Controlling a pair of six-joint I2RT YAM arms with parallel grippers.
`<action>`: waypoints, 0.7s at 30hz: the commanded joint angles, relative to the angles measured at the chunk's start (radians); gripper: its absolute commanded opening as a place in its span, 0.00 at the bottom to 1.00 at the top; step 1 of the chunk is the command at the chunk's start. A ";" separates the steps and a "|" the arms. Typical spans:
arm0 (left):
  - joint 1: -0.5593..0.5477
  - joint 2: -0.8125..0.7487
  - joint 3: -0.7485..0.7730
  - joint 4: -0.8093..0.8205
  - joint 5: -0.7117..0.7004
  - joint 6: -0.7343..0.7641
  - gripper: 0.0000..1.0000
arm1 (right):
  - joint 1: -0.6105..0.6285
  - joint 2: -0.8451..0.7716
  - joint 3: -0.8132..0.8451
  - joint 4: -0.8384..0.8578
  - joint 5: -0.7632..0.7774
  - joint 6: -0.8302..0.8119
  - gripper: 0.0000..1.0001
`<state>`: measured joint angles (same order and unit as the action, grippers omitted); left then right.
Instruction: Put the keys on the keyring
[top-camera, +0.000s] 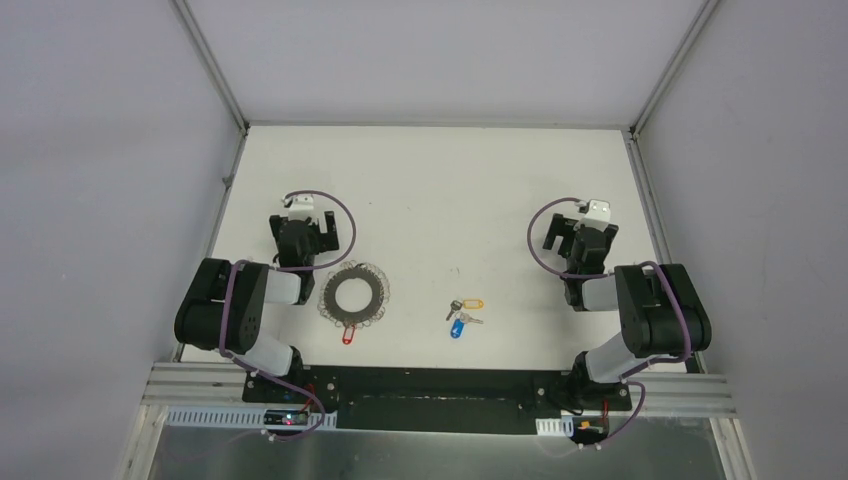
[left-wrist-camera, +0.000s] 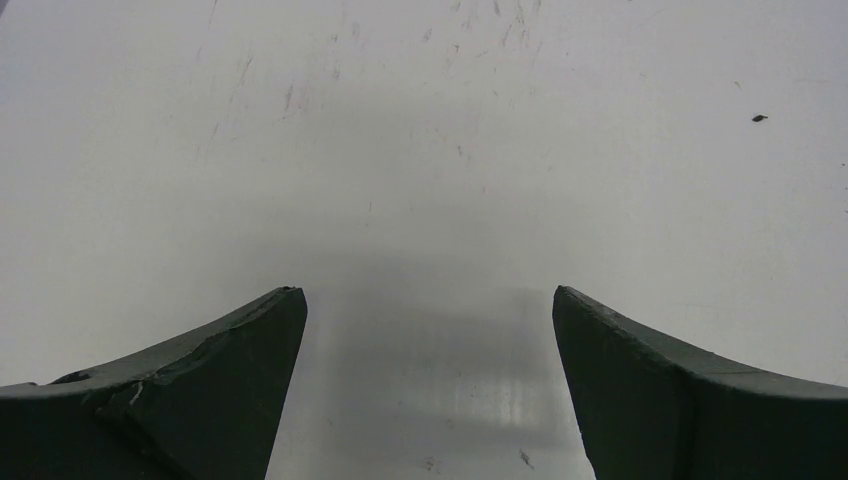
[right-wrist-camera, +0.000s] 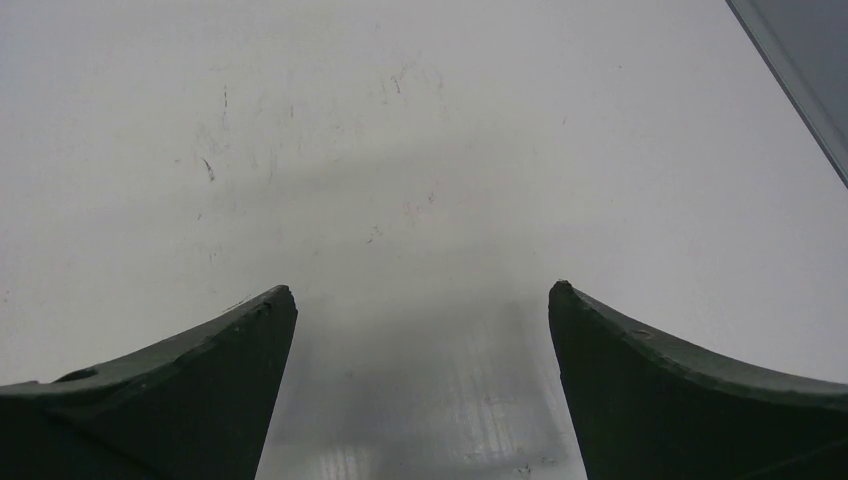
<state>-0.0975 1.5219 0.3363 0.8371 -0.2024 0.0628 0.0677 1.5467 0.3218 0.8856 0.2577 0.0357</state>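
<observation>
White scuffed table (top-camera: 430, 180), grey walls (top-camera: 100, 150) on three sides, aluminium corner posts (top-camera: 212, 62).

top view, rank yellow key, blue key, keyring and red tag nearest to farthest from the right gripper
1. yellow-tagged key, mid-table, closest to the right gripper
2. blue-tagged key, just below-left of it
3. keyring, on the left side
4. red tag, at the keyring's near edge

Red-tagged key (top-camera: 348, 336): I see it by the near edge, left of centre.
Bench (top-camera: 440, 190): white, faintly scuffed top.
</observation>
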 joint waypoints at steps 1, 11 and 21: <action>-0.001 -0.022 0.020 0.017 0.027 -0.011 0.99 | -0.003 -0.007 0.022 0.038 0.012 0.011 1.00; -0.002 -0.082 0.022 -0.021 0.009 -0.010 0.99 | -0.004 -0.008 0.022 0.037 0.012 0.012 1.00; -0.001 -0.540 0.397 -1.074 0.108 -0.378 0.99 | 0.020 -0.375 0.274 -0.782 0.168 0.231 1.00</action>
<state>-0.0975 1.0840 0.6216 0.1947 -0.2050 -0.1215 0.0830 1.3766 0.3912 0.5766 0.3004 0.0750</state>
